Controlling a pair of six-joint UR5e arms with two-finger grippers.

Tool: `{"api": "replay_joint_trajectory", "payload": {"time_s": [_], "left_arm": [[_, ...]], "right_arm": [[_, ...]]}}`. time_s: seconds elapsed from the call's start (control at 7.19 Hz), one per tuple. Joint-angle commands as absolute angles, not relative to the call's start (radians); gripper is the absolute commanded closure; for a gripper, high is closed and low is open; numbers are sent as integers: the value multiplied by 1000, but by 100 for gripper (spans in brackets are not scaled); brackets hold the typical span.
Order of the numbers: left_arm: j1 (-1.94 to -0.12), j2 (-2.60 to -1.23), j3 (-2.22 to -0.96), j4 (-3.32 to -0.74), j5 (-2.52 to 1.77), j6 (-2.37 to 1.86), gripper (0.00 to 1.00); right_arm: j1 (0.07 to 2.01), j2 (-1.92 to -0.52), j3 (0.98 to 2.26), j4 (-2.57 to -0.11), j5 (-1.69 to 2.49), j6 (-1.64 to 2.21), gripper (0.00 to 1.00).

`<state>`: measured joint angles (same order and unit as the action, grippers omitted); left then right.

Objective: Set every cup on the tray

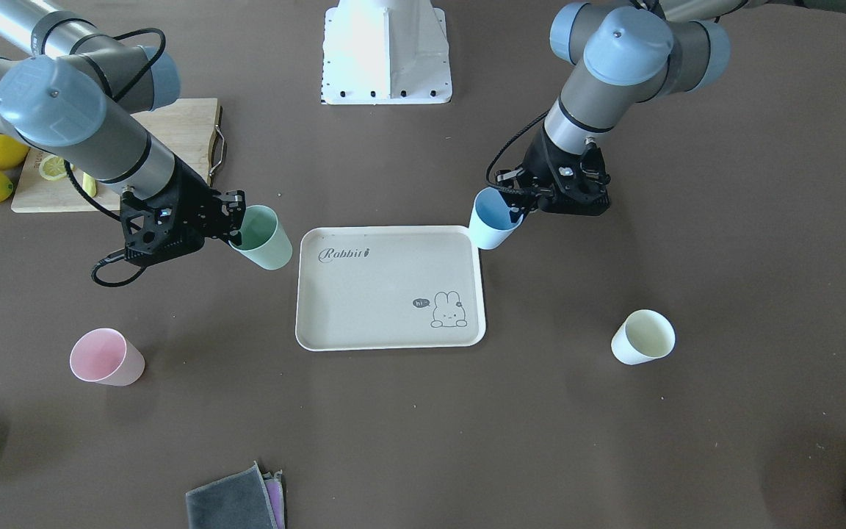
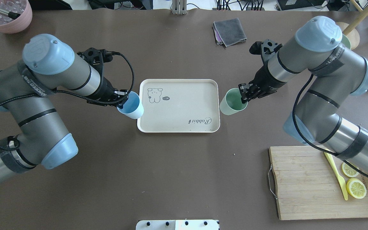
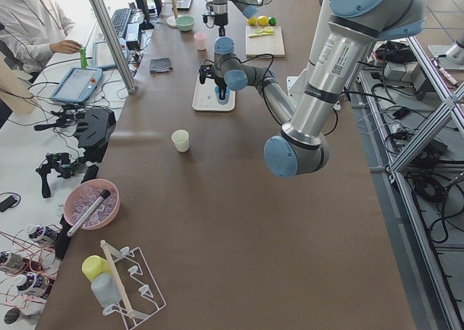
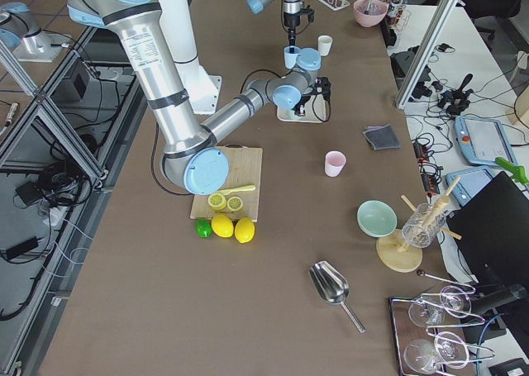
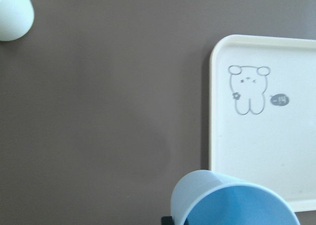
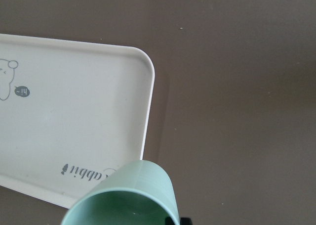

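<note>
The dark brown bench (image 2: 177, 166) holds a flat cream rectangular tray (image 2: 184, 105), bare inside. The light blue tapered cup (image 2: 132, 107) hangs clamped in the left pincer (image 2: 125, 97), and the mint green cup (image 2: 232, 103) in the right pincer (image 2: 244, 92), each at a short edge. I'd clear the raised rim, then lower near corners. The pink tumbler (image 1: 106, 358) and cream tumbler (image 1: 642, 338) stand well apart.

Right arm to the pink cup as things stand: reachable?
Probably not yet. The pink cup stands upright on that arm's side with nothing in the way, but the right claw is shut on the green cup; that goes down first.
</note>
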<state>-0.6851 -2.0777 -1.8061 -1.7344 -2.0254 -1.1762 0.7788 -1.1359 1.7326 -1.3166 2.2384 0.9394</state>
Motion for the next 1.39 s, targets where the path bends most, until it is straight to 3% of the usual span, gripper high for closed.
{"api": "replay_joint_trajectory", "payload": {"time_s": [0.0,0.56,0.7,0.83,0.97,1.25], "left_arm": [[-621,-2155,-1731,-1732,-1922,-1184,100],[-609,-2200,-1643,-1787,-1919,-1184,100],[-607,-2198,-1623,-1813,-1904,-1183,73],[-601,-2198,-1624,-1815,-1870,-1183,11],[-603,-2198,-1635,-1815,-1871,-1183,3],[-680,-2171,-1692,-1799,-1926,-1169,3]], "right_arm": [[691,-1097,1700,-1310,2174,1006,100],[686,-1020,1622,-1309,2135,1028,100],[686,-1020,1621,-1308,2131,1028,48],[687,-1020,1626,-1307,2129,1028,28],[698,-1020,1644,-1307,2129,1032,12],[820,-1032,1696,-1324,2210,1029,2]]}}
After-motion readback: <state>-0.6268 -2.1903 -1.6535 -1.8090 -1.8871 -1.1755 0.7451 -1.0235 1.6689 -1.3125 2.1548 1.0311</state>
